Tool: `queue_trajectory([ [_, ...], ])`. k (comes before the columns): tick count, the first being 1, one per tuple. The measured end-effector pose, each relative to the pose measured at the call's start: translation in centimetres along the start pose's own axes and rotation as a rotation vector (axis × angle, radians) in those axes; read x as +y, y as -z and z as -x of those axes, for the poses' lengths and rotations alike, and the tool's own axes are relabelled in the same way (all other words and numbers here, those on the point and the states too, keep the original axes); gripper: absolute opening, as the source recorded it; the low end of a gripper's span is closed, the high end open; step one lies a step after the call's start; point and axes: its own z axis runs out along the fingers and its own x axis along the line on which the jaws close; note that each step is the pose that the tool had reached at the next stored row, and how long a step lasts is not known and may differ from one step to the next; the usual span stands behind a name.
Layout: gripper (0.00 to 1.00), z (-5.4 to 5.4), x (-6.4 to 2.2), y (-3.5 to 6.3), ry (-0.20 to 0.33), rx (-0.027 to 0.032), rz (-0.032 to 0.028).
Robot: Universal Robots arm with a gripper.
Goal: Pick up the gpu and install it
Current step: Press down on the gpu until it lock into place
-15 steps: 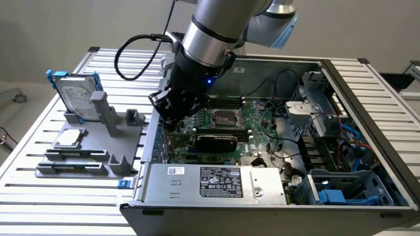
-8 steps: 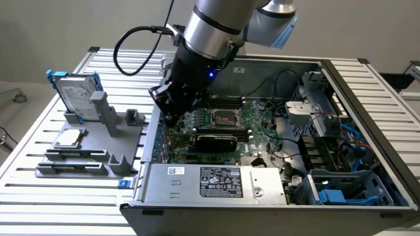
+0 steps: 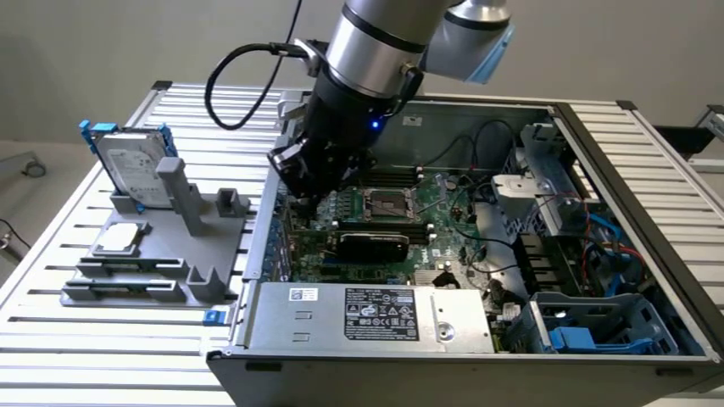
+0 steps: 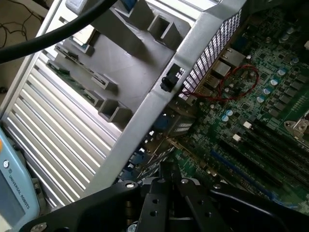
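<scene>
While the tool (image 3: 303, 197), its jaws seemingly closed on nothing, hangs low beside the seated gpu (image 3: 374, 245), it risks clipping the motherboard (image 3: 436, 229).

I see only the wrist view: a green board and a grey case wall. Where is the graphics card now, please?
Observer: In the exterior view, the graphics card stands on the motherboard inside the case and looks seated.
Operator: Where is the gripper compared to it?
Observer: The gripper hangs apart from the card, toward the exterior view's left.
Operator: What remains outside the case?
Observer: The hard drive stands upright in its blue frame on the grey holder.
</scene>
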Motion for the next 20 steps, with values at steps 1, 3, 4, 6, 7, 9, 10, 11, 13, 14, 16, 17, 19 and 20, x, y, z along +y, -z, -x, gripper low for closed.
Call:
queue_trajectory([
  [1,0.11,0.01,-0.01,0.0,0.002,-0.0151,-0.0113],
  [3,0.11,0.02,-0.03,0.01,0.008,-0.0439,-0.0341],
  [4,0.11,0.02,-0.03,0.01,0.012,-0.0583,-0.0456],
  [6,0.11,0.01,-0.05,0.01,0.022,-0.0805,-0.0633],
  [7,0.11,0.01,-0.06,0.01,0.03,-0.0892,-0.0693],
  [9,0.11,0.0,-0.06,0.05,0.047,-0.1028,-0.0788],
  [10,0.11,-0.01,-0.05,0.07,0.056,-0.1083,-0.0825],
  [11,0.11,-0.03,-0.05,0.13,0.068,-0.1127,-0.086],
  [13,0.11,-0.06,-0.03,0.24,0.09,-0.1198,-0.092],
  [14,0.11,-0.08,-0.03,0.29,0.101,-0.1235,-0.095],
  [16,0.11,-0.12,-0.01,0.41,0.124,-0.1308,-0.1014],
  [17,0.11,-0.14,-0.01,0.46,0.135,-0.1342,-0.1044],
  [19,0.11,-0.18,0.01,0.57,0.157,-0.1411,-0.1108],
  [20,0.11,-0.2,0.01,0.62,0.168,-0.1444,-0.1142],
])
